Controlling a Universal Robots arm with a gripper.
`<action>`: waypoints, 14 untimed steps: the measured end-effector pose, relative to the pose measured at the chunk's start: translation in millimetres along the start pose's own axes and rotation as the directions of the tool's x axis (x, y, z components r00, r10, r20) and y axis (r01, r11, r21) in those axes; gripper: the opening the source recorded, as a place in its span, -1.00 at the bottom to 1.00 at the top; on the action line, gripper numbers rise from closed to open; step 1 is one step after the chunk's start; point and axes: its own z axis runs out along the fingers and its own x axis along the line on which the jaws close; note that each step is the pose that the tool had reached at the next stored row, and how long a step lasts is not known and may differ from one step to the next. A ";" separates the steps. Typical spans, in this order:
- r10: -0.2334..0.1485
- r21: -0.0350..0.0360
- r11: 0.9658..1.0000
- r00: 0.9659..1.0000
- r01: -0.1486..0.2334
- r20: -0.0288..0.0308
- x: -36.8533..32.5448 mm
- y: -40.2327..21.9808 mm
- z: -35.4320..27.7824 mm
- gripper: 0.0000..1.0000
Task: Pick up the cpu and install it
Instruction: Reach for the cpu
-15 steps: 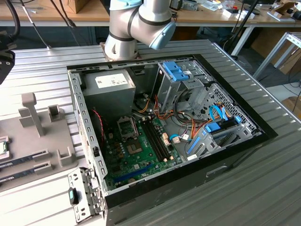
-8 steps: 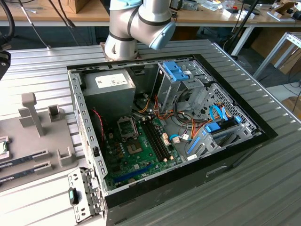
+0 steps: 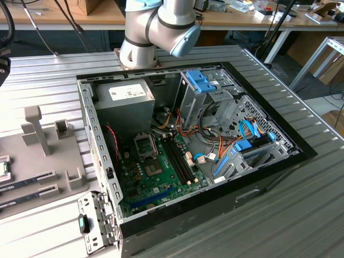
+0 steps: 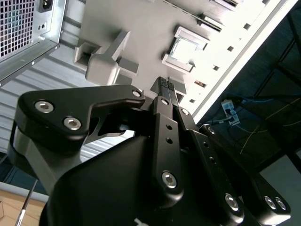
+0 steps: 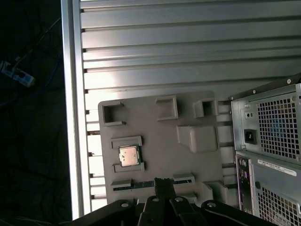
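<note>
The cpu (image 5: pixel 128 155) is a small silvery square chip lying in a recess of the grey fixture plate (image 5: pixel 160 127), which rests on the ribbed metal table. In the second wrist view the cpu (image 4: pixel 185 49) shows as a bright square beyond my fingertips. My gripper (image 5: pixel 163 181) hovers well above the plate, a little to one side of the chip and touching nothing. Its black fingers (image 4: pixel 162 85) are pressed together and shut on nothing. In the exterior view, the chip's edge (image 3: pixel 2 169) peeks in at the far left, and the black socket (image 3: pixel 145 145) sits on the green motherboard.
The open computer case (image 3: pixel 269 177) lies on the table, with power supply (image 3: pixel 124 102), blue drive brackets and cables inside. Memory sticks (image 3: pixel 29 183) lie in the fixture's slots. Upright blocks (image 3: pixel 35 126) rise from the plate. The table's edge (image 5: pixel 73 117) runs close beside the fixture.
</note>
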 end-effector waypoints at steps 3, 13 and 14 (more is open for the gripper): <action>0.000 0.000 1.000 1.000 0.000 0.000 1.3 4.6 1.1 -0.79; 0.000 0.000 1.000 1.000 0.000 0.000 12.2 10.1 6.6 -0.79; 0.000 0.000 1.000 1.000 0.000 0.000 12.7 10.2 7.9 -0.79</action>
